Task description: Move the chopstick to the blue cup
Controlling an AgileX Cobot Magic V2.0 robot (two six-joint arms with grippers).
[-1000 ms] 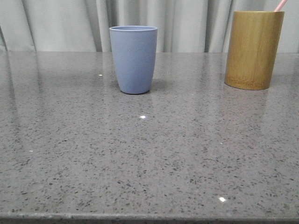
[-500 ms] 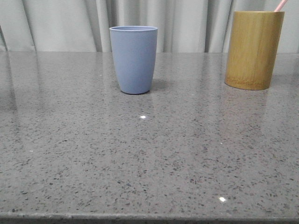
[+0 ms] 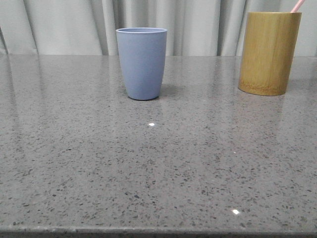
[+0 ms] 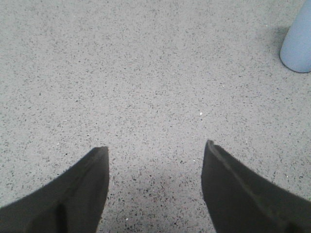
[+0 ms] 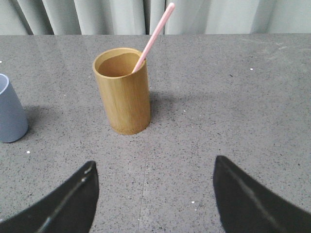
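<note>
The blue cup [image 3: 142, 63] stands upright at the back middle of the grey table; its base shows in the left wrist view [image 4: 297, 44] and its side in the right wrist view [image 5: 10, 110]. A pale pink chopstick [image 5: 154, 35] leans out of the yellow-brown bamboo holder [image 5: 123, 91], which stands at the back right [image 3: 269, 52]; only its pink tip [image 3: 297, 6] shows in the front view. My left gripper [image 4: 155, 150] is open and empty over bare table, short of the blue cup. My right gripper [image 5: 153, 165] is open and empty, short of the holder. Neither gripper shows in the front view.
The speckled grey stone table [image 3: 158, 163] runs to a front edge at the bottom of the front view. Pale curtains [image 3: 69, 25] hang behind the table's far edge.
</note>
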